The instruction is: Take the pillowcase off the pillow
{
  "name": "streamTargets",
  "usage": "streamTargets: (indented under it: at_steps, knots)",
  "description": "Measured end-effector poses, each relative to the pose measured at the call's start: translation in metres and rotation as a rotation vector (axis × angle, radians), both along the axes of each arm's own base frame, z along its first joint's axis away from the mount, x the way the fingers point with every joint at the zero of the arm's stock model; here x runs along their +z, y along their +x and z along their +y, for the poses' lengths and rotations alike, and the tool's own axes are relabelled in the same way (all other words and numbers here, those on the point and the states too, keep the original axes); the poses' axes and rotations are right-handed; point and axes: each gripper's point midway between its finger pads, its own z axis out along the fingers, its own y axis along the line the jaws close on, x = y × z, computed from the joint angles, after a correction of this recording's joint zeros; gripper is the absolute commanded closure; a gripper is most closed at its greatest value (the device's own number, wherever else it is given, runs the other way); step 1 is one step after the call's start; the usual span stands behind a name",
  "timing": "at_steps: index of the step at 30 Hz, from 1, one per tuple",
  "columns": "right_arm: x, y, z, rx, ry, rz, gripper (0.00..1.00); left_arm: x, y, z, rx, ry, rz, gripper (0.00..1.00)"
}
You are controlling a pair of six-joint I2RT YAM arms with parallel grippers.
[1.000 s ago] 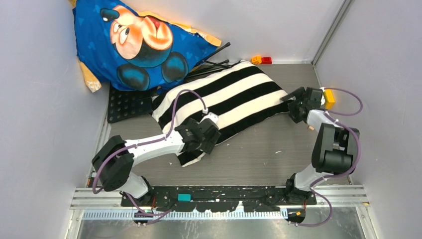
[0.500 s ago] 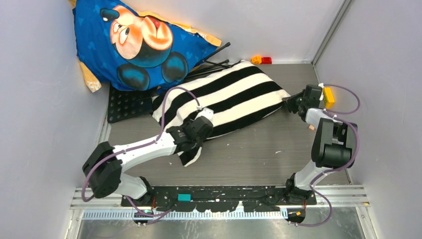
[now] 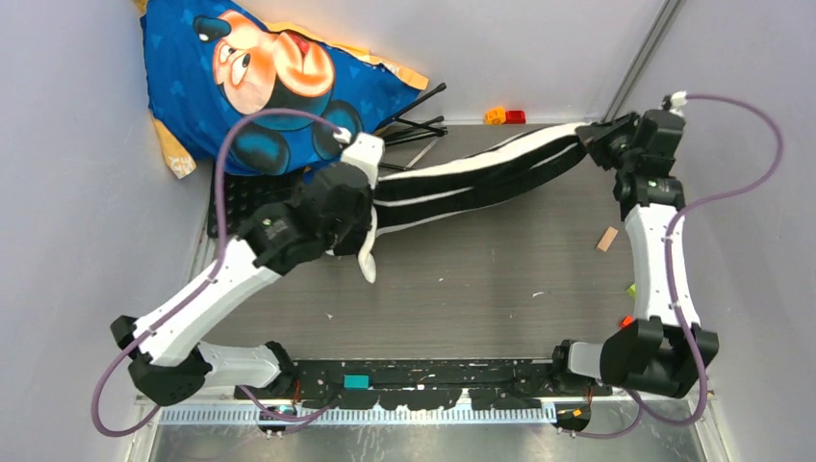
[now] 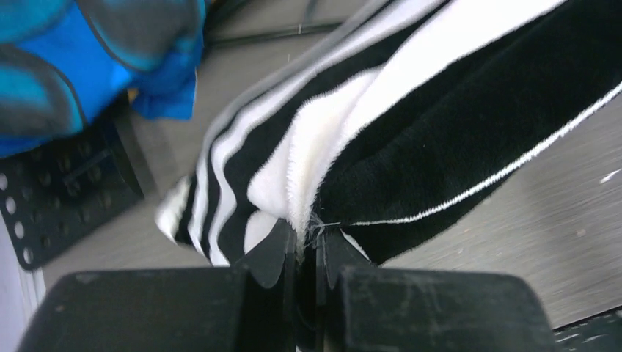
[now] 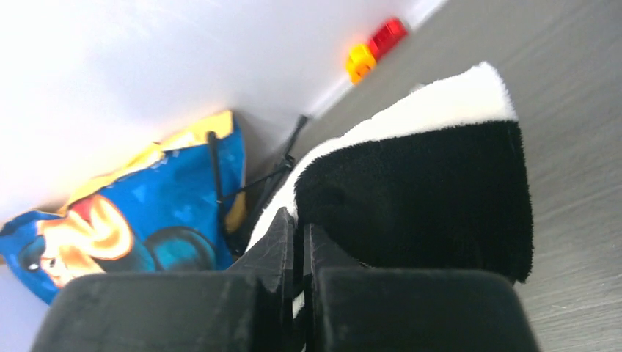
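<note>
At the near edge my two arms are bolted down, and the grey ribbed tabletop (image 3: pixel 462 289) runs away from them. A small tan block (image 3: pixel 606 239) lies on it toward the right, well apart from the fabric.

My left hand (image 4: pixel 308 246) is pinched tight on the left end of the soft pillowcase with broad black and cream-white stripes (image 3: pixel 481 168). The plush pile bunches into folds where my fingers (image 4: pixel 275 253) bite it, with a cream fold squeezed between black ones. A thin white line of stitching runs along the black stripe. A cream tail of the cloth hangs down below this hand.

From there the pillowcase is drawn out into a long narrow band across the far half of the tabletop, rising from left to right. Whether its middle touches the surface, I cannot tell.

My right hand (image 5: pixel 299 229) is closed hard on the far-right corner, where a deep black stripe sits under a cream edge. The nap there looks thick and fuzzy.

Further off on the left, a black perforated plate (image 4: pixel 59 198) lies flat. A blue cartoon-mouse cushion (image 3: pixel 269 77) leans in the back-left corner, with thin black rods (image 3: pixel 419 101) poking out beside it. Against the back wall sit a small orange block (image 3: pixel 496 115) and a red block (image 3: pixel 516 116), side by side.
</note>
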Motion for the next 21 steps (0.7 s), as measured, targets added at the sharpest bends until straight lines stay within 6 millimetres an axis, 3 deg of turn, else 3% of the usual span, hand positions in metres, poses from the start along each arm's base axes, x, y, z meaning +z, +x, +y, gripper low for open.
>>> streamTargets:
  at_steps: [3, 6, 8, 11, 13, 14, 15, 18, 20, 21]
  knots:
    - [0.057, -0.019, -0.002, -0.023, -0.049, -0.077, 1.0, 0.058, -0.009, 0.001, -0.043, -0.072, -0.04, 1.0]
    - [0.101, -0.041, -0.006, -0.066, -0.09, -0.118, 1.0, 0.099, -0.02, -0.001, -0.104, -0.142, -0.05, 1.0]
    - [0.132, -0.053, -0.007, -0.085, -0.112, -0.148, 1.0, 0.114, -0.026, 0.001, -0.16, -0.204, -0.013, 1.0]
    - [0.157, -0.054, -0.005, -0.074, -0.12, -0.161, 0.96, 0.118, -0.01, 0.016, -0.159, -0.318, 0.077, 1.0]
    - [0.16, -0.044, 0.0, -0.041, -0.11, -0.148, 0.68, 0.107, 0.009, 0.023, -0.141, -0.383, 0.159, 1.0]
    - [0.156, -0.036, 0.001, -0.024, -0.103, -0.134, 0.5, 0.097, 0.018, 0.024, -0.133, -0.414, 0.207, 0.99]
    - [0.149, -0.025, 0.002, -0.012, -0.094, -0.114, 0.37, 0.084, 0.028, 0.023, -0.128, -0.447, 0.259, 0.83]
    - [0.122, 0.019, -0.009, -0.01, -0.078, -0.039, 0.3, 0.025, 0.069, 0.02, -0.079, -0.555, 0.468, 0.23]
    - [0.084, 0.058, -0.017, 0.01, -0.062, 0.054, 0.18, -0.021, 0.099, 0.025, -0.01, -0.601, 0.585, 0.02]
    - [0.065, 0.069, -0.018, 0.019, -0.053, 0.095, 0.14, -0.042, 0.11, 0.028, 0.027, -0.617, 0.629, 0.01]
